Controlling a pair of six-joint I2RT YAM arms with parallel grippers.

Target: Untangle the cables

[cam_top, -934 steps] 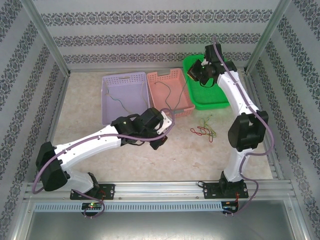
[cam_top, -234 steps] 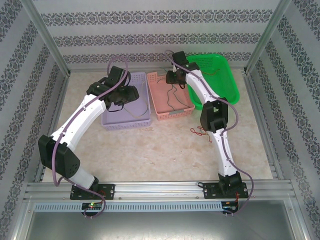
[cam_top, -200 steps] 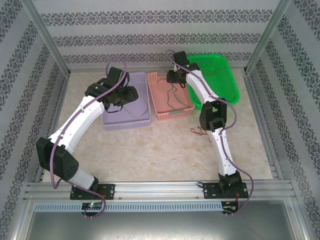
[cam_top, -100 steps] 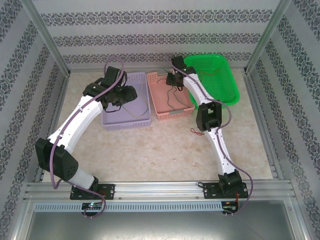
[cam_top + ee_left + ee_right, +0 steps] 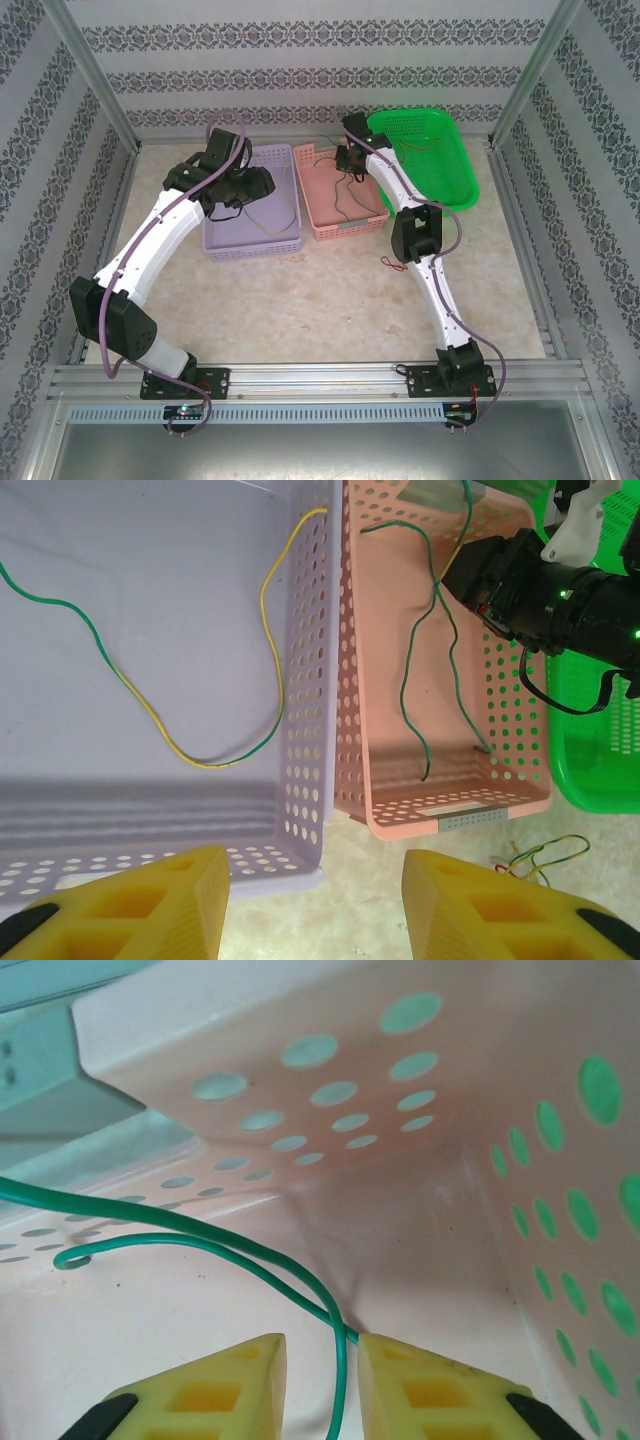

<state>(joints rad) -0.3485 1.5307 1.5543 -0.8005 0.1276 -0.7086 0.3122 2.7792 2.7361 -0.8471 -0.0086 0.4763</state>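
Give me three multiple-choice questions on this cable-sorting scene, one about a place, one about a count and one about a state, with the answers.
1. Where does the yellow-and-green cable lie?
A) in the lilac basket
B) draped over the right arm
C) draped over the left arm

2. How many baskets are set out?
A) two
B) three
C) five

3. How is the left gripper?
A) open and empty
B) shut on a red cable
C) shut on a basket rim

Answers:
1 A, the left wrist view shows it curled on the lilac floor.
2 B, the lilac basket, pink basket and green basket sit side by side.
3 A, its jaws stand wide apart with nothing between them.
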